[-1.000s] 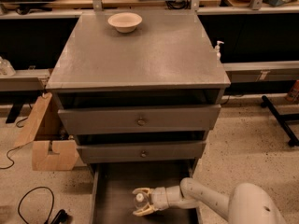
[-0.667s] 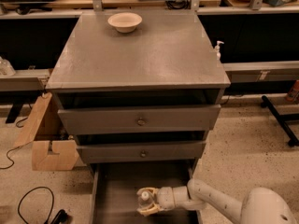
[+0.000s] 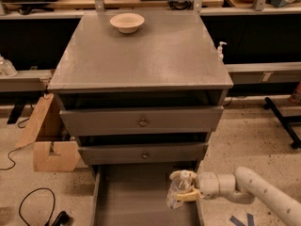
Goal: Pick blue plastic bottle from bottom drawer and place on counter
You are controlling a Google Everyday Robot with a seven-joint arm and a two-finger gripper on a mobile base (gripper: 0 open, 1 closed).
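1. While the blue plastic bottle (image 3: 175, 197) leans with its white cap up and to the right, it is held at the right side of the open bottom drawer (image 3: 134, 197), close to the right wall. Its base is off the drawer floor.
2. The gripper (image 3: 181, 186) is closed around the bottle, one pale yellow finger above near the cap and the other finger (image 3: 187, 196) below against the body, so the fingers hold it between them.
3. The white arm (image 3: 254, 192) reaches in from the lower right, roughly level, ending at the gripper over the drawer's right edge.
4. Above the open drawer, the middle drawer (image 3: 145, 153) and the top drawer (image 3: 142, 121) each show a round knob; both stand slightly out from the cabinet.
5. The counter (image 3: 141, 55) bears a pale bowl (image 3: 127, 21) near its far edge.
6. Just beyond the counter's right edge stands a small white pump dispenser (image 3: 220, 50).
7. A cardboard box (image 3: 49, 142) rests on the floor left of the cabinet, with a black cable (image 3: 30, 206) looping nearer the lower left corner.
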